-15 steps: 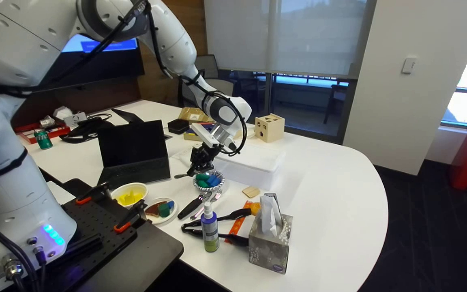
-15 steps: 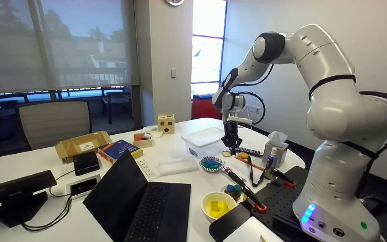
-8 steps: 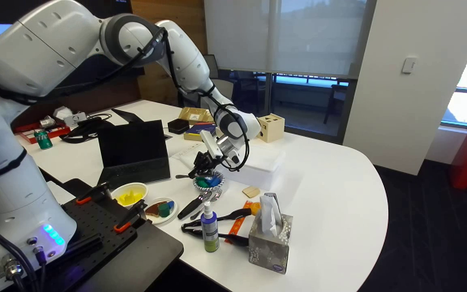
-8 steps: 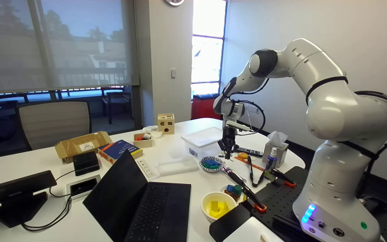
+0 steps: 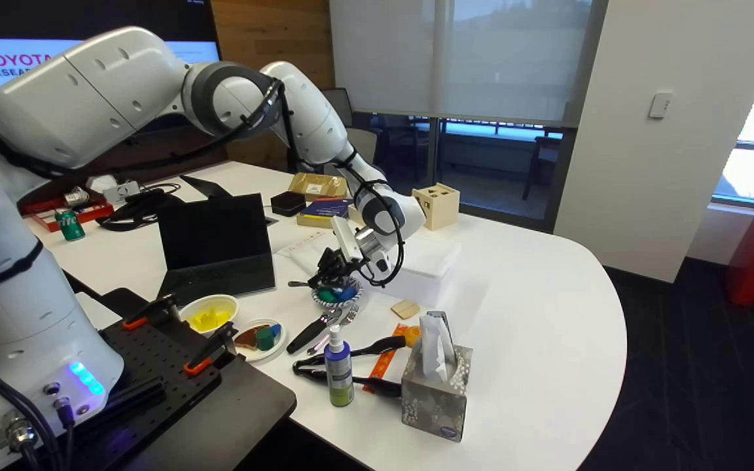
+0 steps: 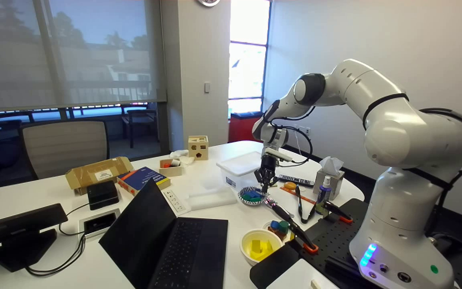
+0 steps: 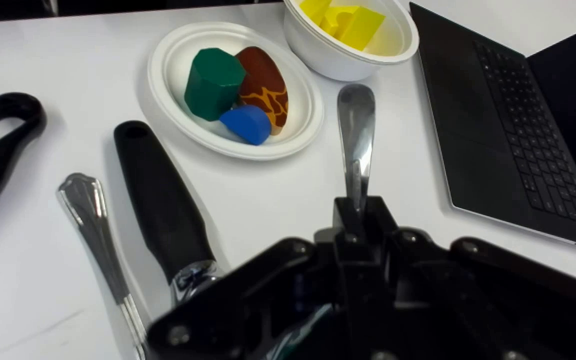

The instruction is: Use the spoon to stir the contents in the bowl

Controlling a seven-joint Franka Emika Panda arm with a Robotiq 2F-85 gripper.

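Gripper (image 7: pixel 360 212) had spoon (image 7: pixel 357 122) pinched by its handle, head hidden; bowl (image 6: pixel 242 196) w/ blue & green pcs (image 6: pixel 252 196) sat close below; stirring prob. needed slow, small circles inside rim.

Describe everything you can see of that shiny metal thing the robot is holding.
Presumably the spoon: in the wrist view, a silvery, polished-looking handle with a broad rounded end, narrowing toward the gripper, which is shut on it. In an exterior view the handle juts out near the patterned bowl. I can't make out its other end or what that touches.
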